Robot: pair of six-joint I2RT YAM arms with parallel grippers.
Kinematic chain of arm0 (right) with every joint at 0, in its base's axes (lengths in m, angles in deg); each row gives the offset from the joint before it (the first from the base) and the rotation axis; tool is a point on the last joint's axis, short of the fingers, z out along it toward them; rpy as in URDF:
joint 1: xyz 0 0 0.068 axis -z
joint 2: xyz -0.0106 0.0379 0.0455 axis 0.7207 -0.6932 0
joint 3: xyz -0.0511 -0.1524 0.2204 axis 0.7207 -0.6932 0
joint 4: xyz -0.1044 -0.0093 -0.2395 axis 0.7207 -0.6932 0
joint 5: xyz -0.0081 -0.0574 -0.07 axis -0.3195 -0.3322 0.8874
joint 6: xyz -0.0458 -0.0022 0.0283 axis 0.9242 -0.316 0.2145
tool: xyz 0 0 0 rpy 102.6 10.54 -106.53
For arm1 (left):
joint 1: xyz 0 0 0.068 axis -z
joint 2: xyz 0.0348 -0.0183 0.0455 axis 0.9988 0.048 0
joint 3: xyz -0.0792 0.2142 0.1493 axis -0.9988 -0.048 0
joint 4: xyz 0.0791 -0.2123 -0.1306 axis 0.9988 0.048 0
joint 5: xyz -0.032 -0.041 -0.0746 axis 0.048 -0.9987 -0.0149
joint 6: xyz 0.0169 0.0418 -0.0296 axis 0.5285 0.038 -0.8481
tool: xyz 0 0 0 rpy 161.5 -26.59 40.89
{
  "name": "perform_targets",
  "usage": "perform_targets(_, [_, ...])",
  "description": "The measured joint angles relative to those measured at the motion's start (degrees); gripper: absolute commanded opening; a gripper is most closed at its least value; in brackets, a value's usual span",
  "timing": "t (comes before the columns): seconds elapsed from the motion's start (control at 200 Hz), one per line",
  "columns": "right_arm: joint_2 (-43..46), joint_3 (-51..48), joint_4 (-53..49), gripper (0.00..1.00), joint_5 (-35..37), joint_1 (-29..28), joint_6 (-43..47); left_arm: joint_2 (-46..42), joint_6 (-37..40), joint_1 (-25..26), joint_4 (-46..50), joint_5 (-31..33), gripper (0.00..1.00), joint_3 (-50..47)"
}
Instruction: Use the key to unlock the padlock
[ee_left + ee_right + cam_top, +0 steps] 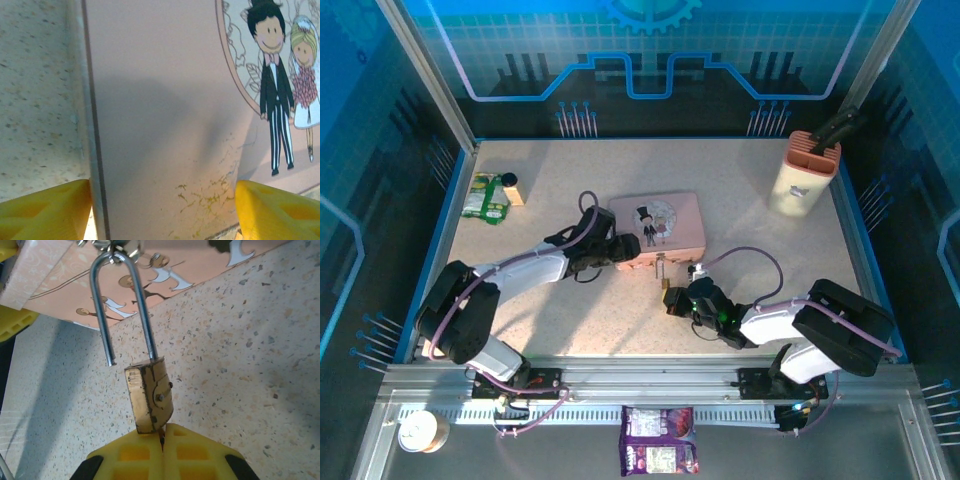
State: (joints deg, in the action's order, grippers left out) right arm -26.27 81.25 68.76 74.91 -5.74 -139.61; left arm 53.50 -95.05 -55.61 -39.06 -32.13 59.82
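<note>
Brass padlock [150, 397] points its base near, at our right gripper [162, 434], pinched shut on the key [161, 439]; left gripper [162, 215] straddles the pink tin [160, 100], grip unclear.

No legible text, print on purple packet [658, 440] and green packet [488, 197] unreadable

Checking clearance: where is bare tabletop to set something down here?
Free: far strip behind the pink tin, between green packet and beige knife holder; near centre between the arm bases. Crowded: tin's front edge, with padlock, left gripper, right gripper.
</note>
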Motion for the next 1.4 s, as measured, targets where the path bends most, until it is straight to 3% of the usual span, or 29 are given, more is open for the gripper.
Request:
perform_targets(0.585, [0.52, -1.01, 1.25, 0.00, 3.43, 1.46, -4.98, 1.14, -6.82, 7.32, -5.86, 4.02, 0.71, -1.49])
perform_targets(1.036, [-2.25, -1.25, 5.81, 0.00, 2.67, 6.99, -7.30, 3.30, -9.16, 10.23, -4.42, 3.72, 0.71, -2.60])
perform_targets(1.401, [-10.01, -0.48, 13.70, 0.00, 1.25, 7.30, -10.82, -1.36, -9.73, 9.97, -4.81, 5.27, 0.82, -2.67])
